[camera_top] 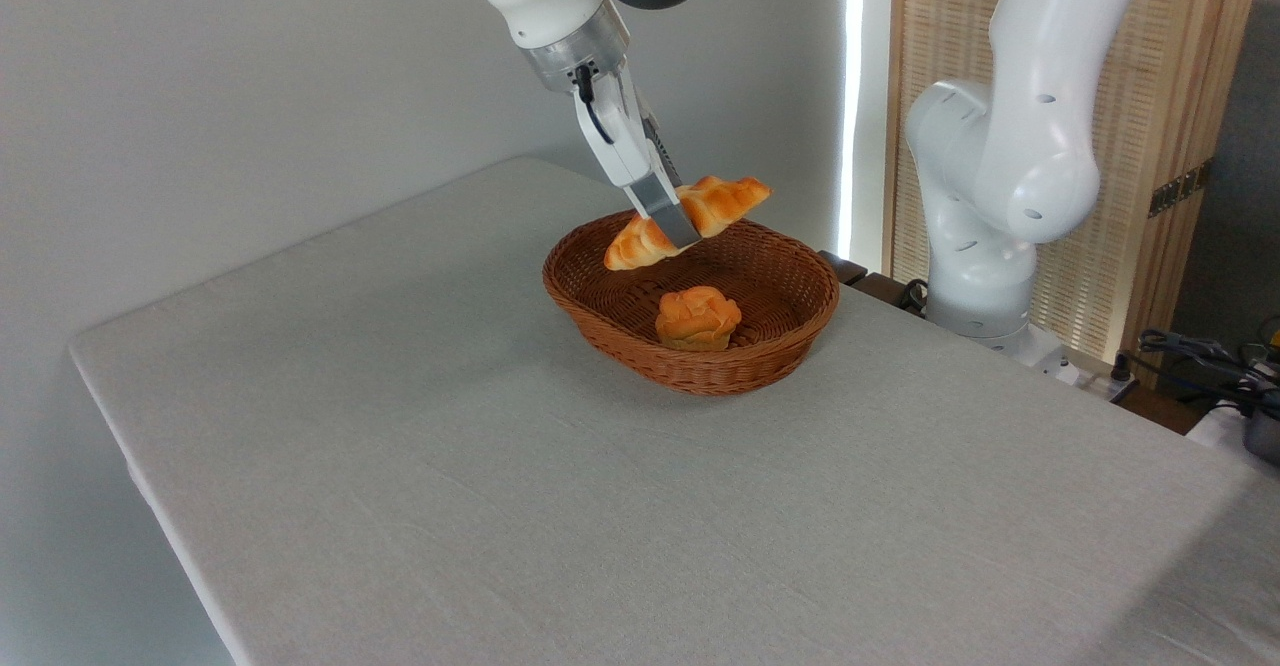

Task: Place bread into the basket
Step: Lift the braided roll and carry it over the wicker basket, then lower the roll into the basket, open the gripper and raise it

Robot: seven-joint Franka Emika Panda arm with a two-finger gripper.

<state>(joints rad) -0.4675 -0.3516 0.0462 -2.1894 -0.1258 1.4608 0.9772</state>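
The claw (668, 214) grips the bread (690, 218) at its middle, tilted above the basket (700, 366) near the desk's far edge, so an early release may tip it over the rim or onto the bun (697, 317).

The braided bread (725, 202) is golden-orange. The woven wicker basket (770, 356) is brown, and the knotted bun (697, 318) in it orange. The gripper (672, 218) is white and grey; the tablecloth (500, 466) is pale grey.
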